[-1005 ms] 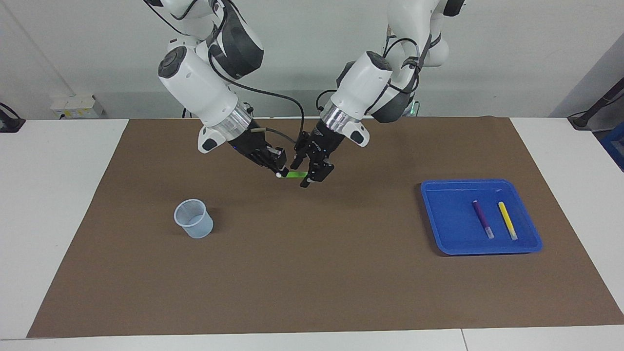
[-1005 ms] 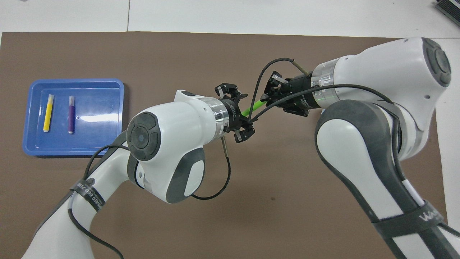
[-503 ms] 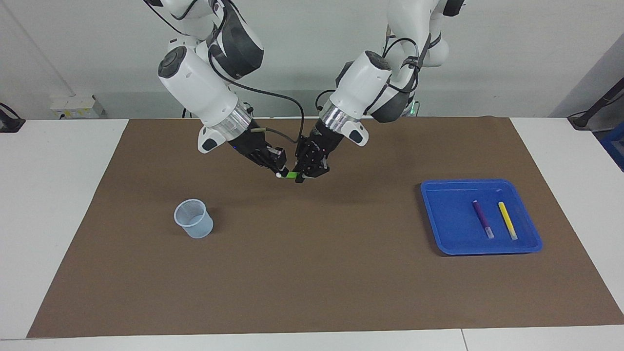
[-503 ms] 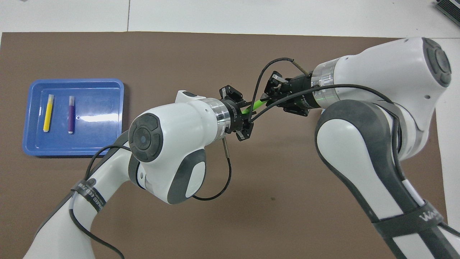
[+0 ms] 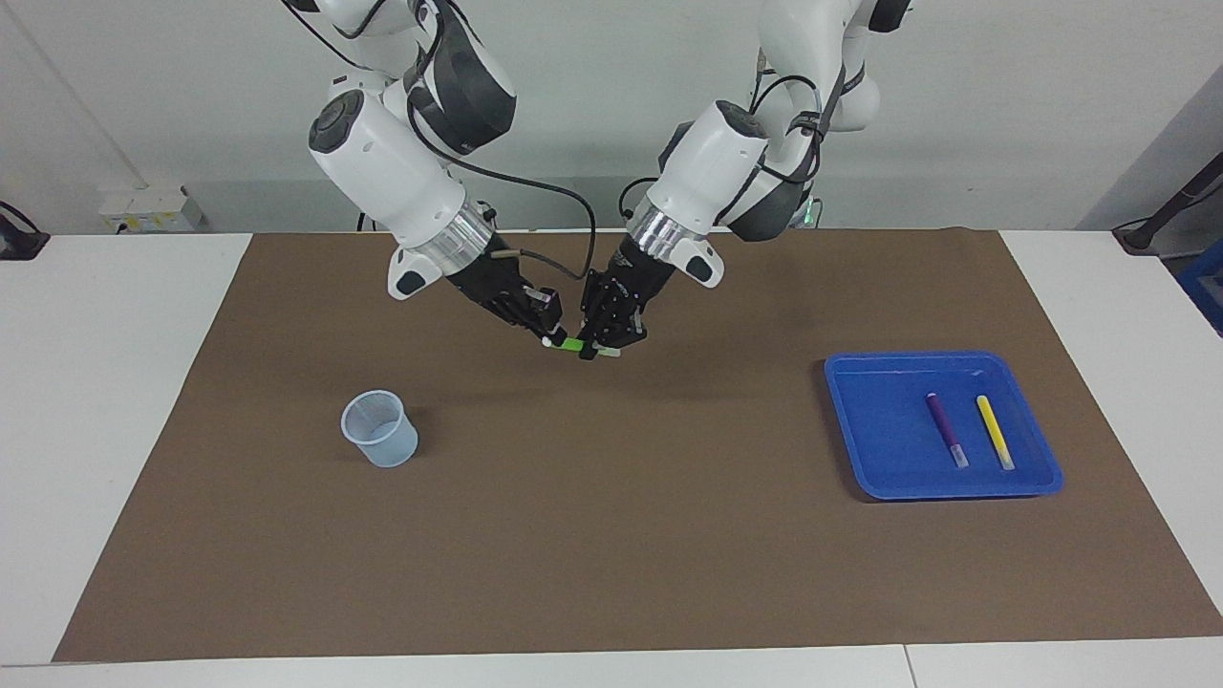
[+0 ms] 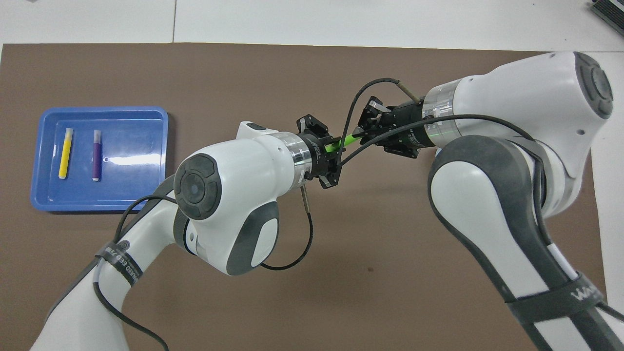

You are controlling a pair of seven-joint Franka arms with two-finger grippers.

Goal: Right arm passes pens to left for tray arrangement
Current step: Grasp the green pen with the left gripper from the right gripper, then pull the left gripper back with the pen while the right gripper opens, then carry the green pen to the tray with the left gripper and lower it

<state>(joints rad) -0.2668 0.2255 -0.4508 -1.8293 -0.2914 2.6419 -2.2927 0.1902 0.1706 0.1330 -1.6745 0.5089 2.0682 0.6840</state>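
Observation:
The green pen (image 5: 571, 344) (image 6: 344, 142) hangs level above the brown mat between the two grippers. My right gripper (image 5: 547, 336) (image 6: 363, 134) is shut on its white-tipped end. My left gripper (image 5: 597, 350) (image 6: 332, 154) is shut on the pen's other end, and a short stub pokes out past its fingers. The purple pen (image 5: 946, 430) (image 6: 96, 155) and the yellow pen (image 5: 994, 432) (image 6: 65, 152) lie side by side in the blue tray (image 5: 865, 459) (image 6: 139, 141) toward the left arm's end of the table.
A translucent pale-blue cup (image 5: 380, 429) stands on the mat toward the right arm's end, farther from the robots than the grippers. The brown mat (image 5: 611, 535) covers most of the white table. A black cable loops from the right wrist over the grippers.
The left gripper's fingers have closed from open onto the green pen. The right gripper keeps its hold on the white-tipped end, and both arms have barely shifted.

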